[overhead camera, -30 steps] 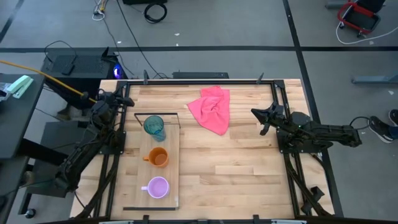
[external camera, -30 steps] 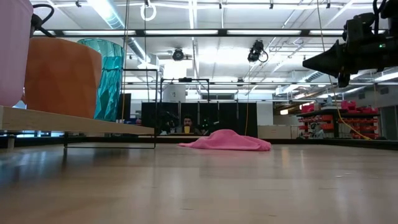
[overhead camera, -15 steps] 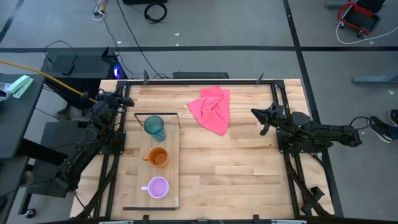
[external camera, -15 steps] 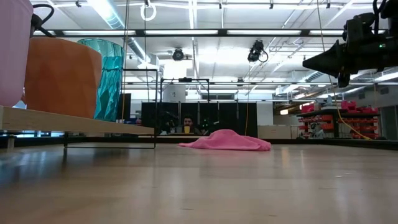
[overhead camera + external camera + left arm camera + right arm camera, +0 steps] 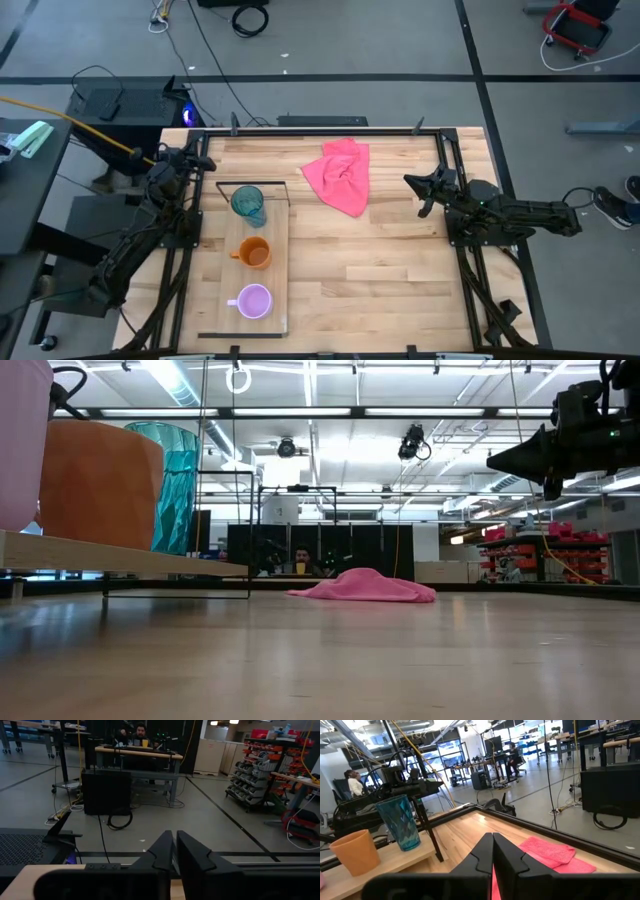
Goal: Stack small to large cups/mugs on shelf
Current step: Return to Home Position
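Observation:
The teal tumbler (image 5: 248, 204), the orange mug (image 5: 254, 252) and the lilac mug (image 5: 252, 300) stand in a row on the light-wood shelf (image 5: 275, 275) at the table's left. They stand apart, each on its base. The tumbler (image 5: 399, 822) and orange mug (image 5: 352, 852) also show in the right wrist view. My left gripper (image 5: 203, 160) is shut and empty at the table's far left corner. My right gripper (image 5: 412, 183) is shut and empty above the table's right side.
A crumpled pink cloth (image 5: 340, 175) lies on the table's far middle, between the shelf and my right gripper. The black wire frame (image 5: 262, 185) stands at the shelf's far end. Bare tabletop (image 5: 380, 270) lies right of the shelf.

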You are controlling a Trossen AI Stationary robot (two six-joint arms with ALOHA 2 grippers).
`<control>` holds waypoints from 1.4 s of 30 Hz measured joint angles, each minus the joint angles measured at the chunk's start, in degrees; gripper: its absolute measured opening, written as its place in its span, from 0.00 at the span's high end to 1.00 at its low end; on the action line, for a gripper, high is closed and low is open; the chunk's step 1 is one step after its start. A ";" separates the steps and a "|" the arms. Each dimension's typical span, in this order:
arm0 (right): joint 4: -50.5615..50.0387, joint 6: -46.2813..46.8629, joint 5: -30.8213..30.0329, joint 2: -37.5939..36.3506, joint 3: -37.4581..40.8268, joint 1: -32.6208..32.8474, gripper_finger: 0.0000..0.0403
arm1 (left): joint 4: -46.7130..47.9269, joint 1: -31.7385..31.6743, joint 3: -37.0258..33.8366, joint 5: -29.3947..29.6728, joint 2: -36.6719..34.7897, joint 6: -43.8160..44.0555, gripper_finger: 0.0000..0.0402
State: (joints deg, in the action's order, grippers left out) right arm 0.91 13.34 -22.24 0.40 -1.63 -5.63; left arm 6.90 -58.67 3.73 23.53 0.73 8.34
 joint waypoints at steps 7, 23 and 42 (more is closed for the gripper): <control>0.01 0.00 -0.01 0.00 -0.02 0.02 0.96 | 0.01 -0.02 0.00 0.00 0.00 0.00 0.94; 0.01 0.00 -0.01 0.00 -0.02 0.02 0.96 | 0.00 -0.01 0.00 0.01 0.00 0.01 0.93; 0.01 0.02 -0.01 0.00 -0.02 0.02 0.96 | 0.00 -0.02 0.00 0.01 0.00 0.00 0.93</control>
State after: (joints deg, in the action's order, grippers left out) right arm 0.92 13.36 -22.25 0.40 -1.65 -5.61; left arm 6.90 -58.69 3.73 23.53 0.73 8.34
